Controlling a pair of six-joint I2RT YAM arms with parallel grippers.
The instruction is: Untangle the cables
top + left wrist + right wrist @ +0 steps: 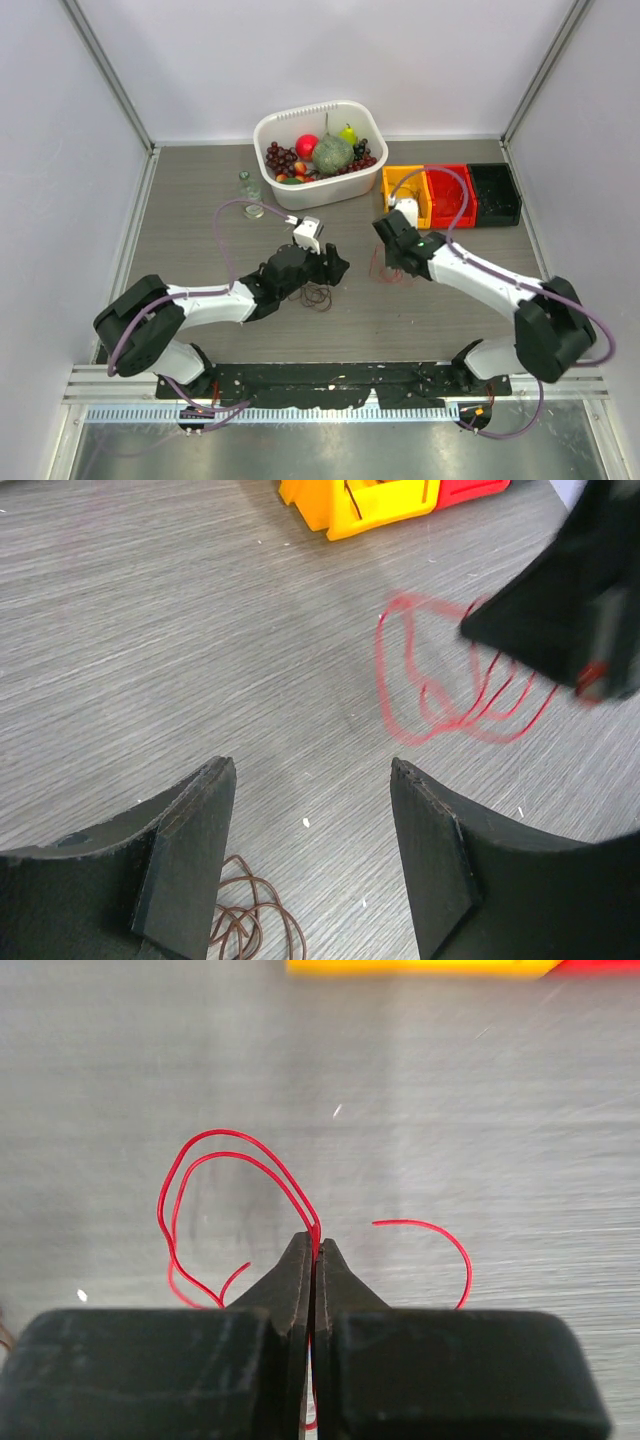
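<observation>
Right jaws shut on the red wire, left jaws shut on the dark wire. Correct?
Not quite. The left wrist view shows the left gripper with its jaws open and nothing between them; the dark wire lies ungripped near one jaw. The right gripper is shut on the red wire, as stated.

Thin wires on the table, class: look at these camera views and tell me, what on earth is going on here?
Two robot arms are sorting out thin wires. The right pincer is shut on the red wire, whose loops spread out from its tips. The left pincer is open and holds nothing; a dark brown wire coil lies on the table close by one of its fingers. The two wires lie apart from each other.
</observation>
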